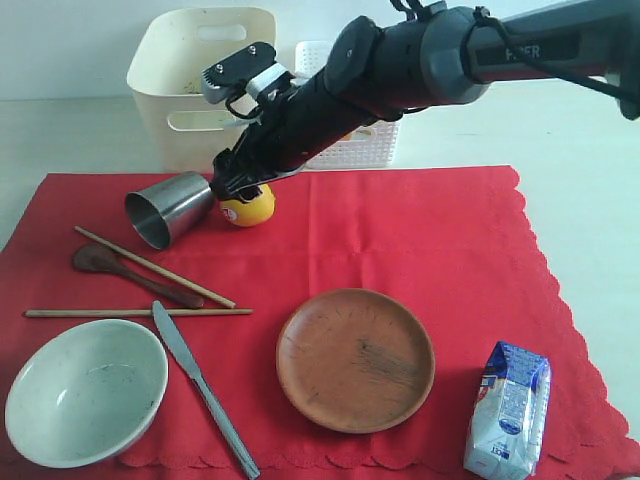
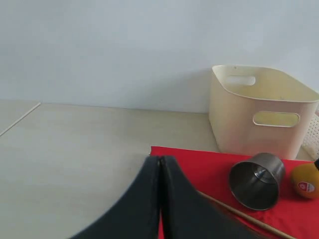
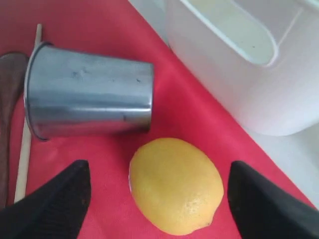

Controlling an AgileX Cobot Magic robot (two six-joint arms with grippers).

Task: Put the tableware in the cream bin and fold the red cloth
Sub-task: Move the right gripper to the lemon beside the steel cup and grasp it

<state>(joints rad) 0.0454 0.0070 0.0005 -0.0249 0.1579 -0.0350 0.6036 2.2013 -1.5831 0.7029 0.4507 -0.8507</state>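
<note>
The red cloth (image 1: 430, 240) lies flat on the table. A steel cup (image 1: 168, 208) lies on its side beside a yellow lemon (image 1: 252, 208). My right gripper (image 1: 238, 188) is open and hangs over the lemon (image 3: 174, 185), one finger (image 3: 55, 201) on each side, not touching it. Chopsticks (image 1: 150, 266), a dark spoon (image 1: 125, 270), a knife (image 1: 200, 385), a whitish bowl (image 1: 85, 390) and a brown plate (image 1: 355, 358) rest on the cloth. The cream bin (image 1: 190, 80) stands behind the cup. My left gripper (image 2: 160, 162) is shut and empty near the cloth's corner (image 2: 199, 162); the exterior view does not show it.
A white lattice basket (image 1: 362, 148) stands right of the cream bin, partly behind my right arm. A blue-white milk carton (image 1: 508, 408) lies on the cloth's front right corner. Pale tabletop (image 2: 75, 149) surrounds the cloth.
</note>
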